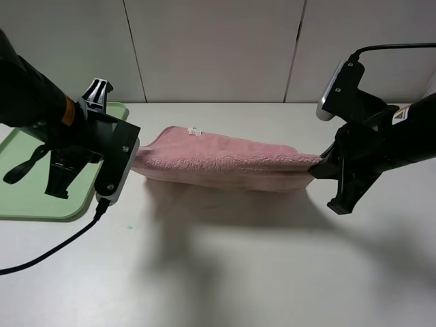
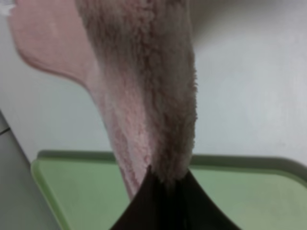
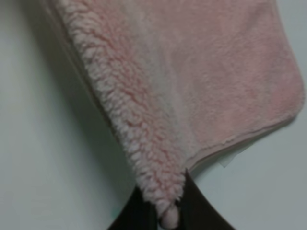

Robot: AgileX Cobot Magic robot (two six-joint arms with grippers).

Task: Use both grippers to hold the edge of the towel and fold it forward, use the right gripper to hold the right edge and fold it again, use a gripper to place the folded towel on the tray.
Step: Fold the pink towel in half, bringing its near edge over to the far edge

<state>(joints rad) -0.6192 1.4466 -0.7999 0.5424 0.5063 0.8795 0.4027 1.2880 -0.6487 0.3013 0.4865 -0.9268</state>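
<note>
A pink fluffy towel [image 1: 218, 158] hangs stretched between my two grippers above the table, its far part draped down toward the tabletop. My left gripper [image 1: 133, 158] is shut on the towel's left edge; the left wrist view shows the towel [image 2: 144, 96] pinched between dark fingers [image 2: 192, 206]. My right gripper [image 1: 317, 163] is shut on the towel's right edge; the right wrist view shows the towel [image 3: 192, 86] clamped at the fingertips [image 3: 201, 211]. A light green tray [image 1: 27, 197] lies at the left, under the left arm, and shows in the left wrist view [image 2: 249, 191].
The white table [image 1: 238, 272] extends in front of the towel, with the towel's shadow on it. A white panelled wall [image 1: 218, 48] stands behind. A black cable [image 1: 54, 248] runs from the left arm across the table's front left.
</note>
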